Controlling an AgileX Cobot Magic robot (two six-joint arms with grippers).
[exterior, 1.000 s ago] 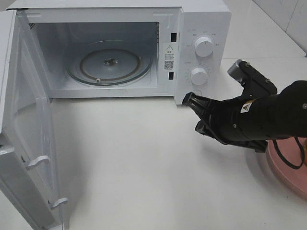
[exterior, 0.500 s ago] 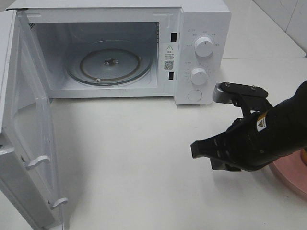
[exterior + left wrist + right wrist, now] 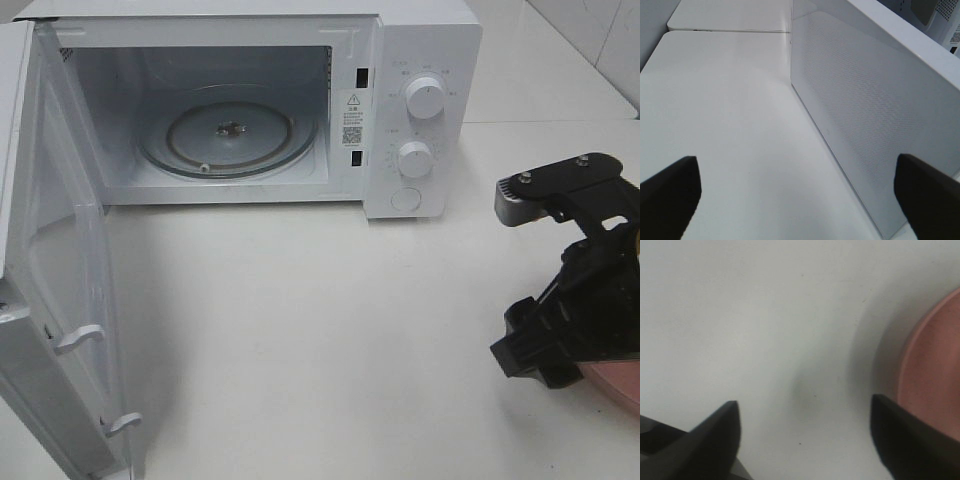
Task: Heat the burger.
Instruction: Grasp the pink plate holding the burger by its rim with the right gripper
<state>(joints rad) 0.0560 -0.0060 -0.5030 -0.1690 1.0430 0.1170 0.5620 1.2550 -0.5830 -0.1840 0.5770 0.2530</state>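
The burger is hidden; only the rim of a pink plate (image 3: 615, 382) shows at the right edge, behind my right arm. My right gripper (image 3: 522, 352) points down at the table just left of that plate. In the right wrist view its jaws (image 3: 802, 437) stand wide open over bare tabletop, with the pink plate (image 3: 935, 375) beside one finger. Nothing is between them. The left gripper (image 3: 800, 200) is open and empty, facing the outer side of the microwave door (image 3: 875, 110). It is out of the high view.
A white microwave (image 3: 430, 50) stands at the back with its door (image 3: 50, 300) swung wide open to the left. Its glass turntable (image 3: 228, 135) carries nothing. Two dials and a round button are on its right panel.
My right gripper has swung away from the microwave's front panel, rightward and down to the plate's edge, and its jaws have gone from shut to open. The left one has not moved.
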